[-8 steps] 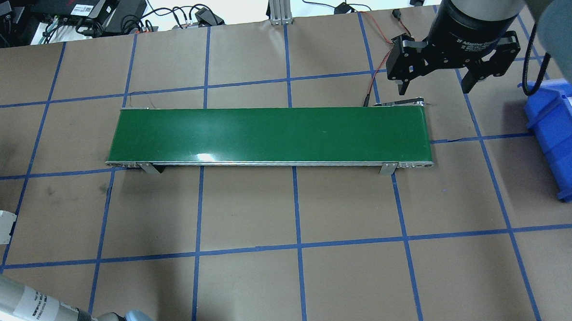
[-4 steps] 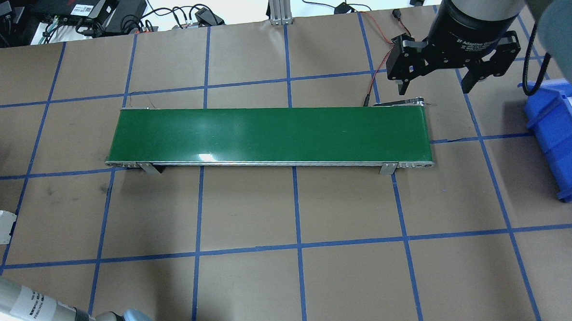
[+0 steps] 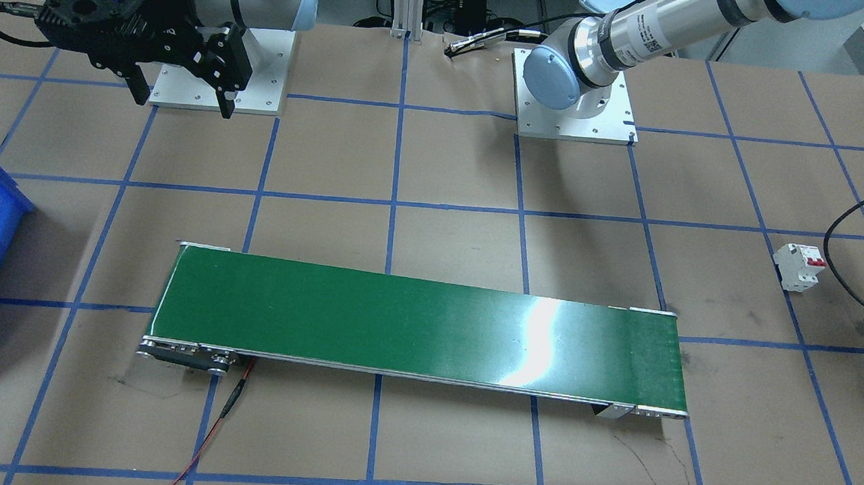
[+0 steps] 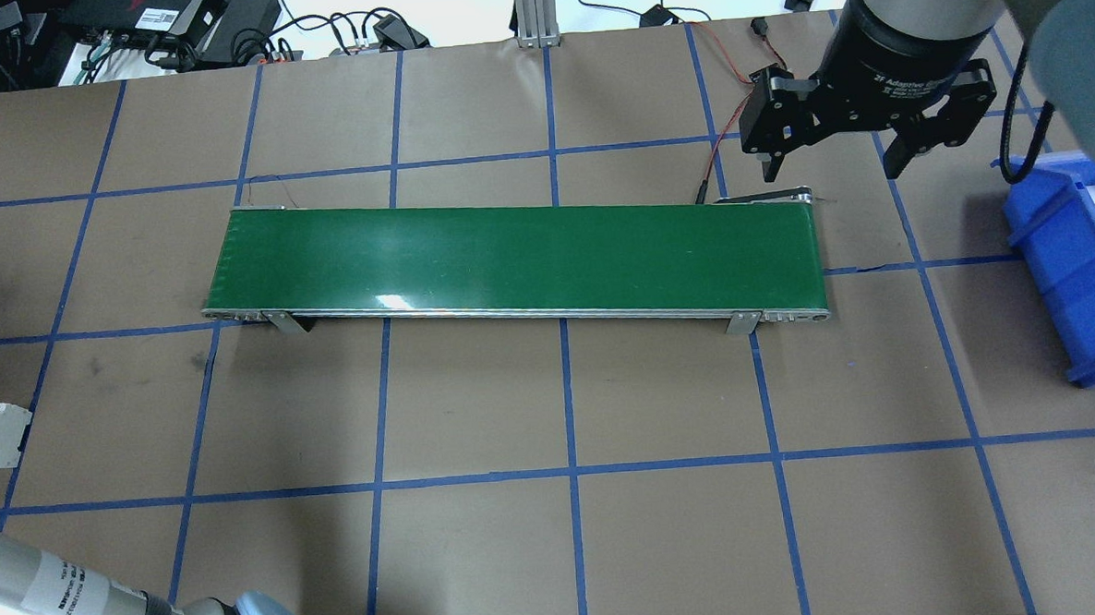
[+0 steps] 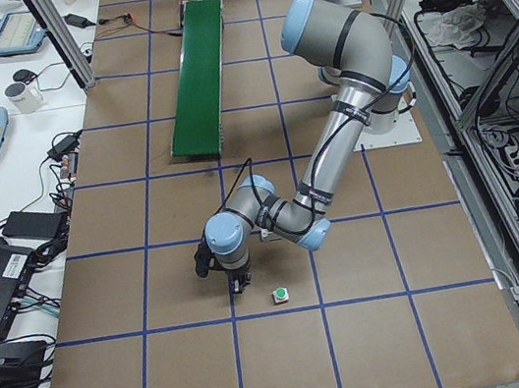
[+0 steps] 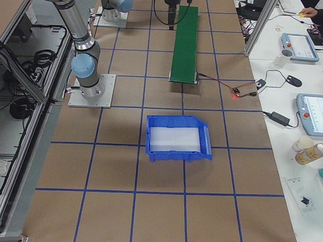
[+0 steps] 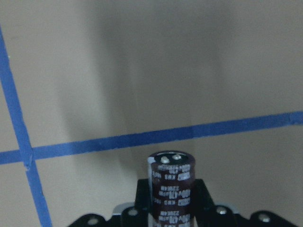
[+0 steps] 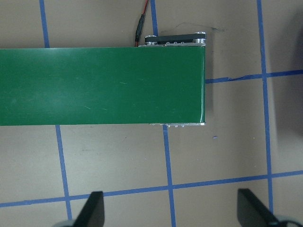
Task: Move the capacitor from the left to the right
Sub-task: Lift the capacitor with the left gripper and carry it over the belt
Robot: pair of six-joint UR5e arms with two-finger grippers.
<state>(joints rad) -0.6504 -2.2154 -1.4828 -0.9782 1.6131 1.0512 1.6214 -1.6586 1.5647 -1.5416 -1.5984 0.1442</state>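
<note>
The small dark cylindrical capacitor with pale lettering lies on its side at the bottom centre of the left wrist view. The left gripper pinches it on both sides. At the upper right of the overhead view, the right gripper hangs wide apart and empty beside the far end of the long green conveyor belt, near the blue plastic bin.

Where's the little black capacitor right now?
The capacitor is bottom centre of the left wrist view, pinched in the left gripper, near a blue tape line on the brown table.
</note>
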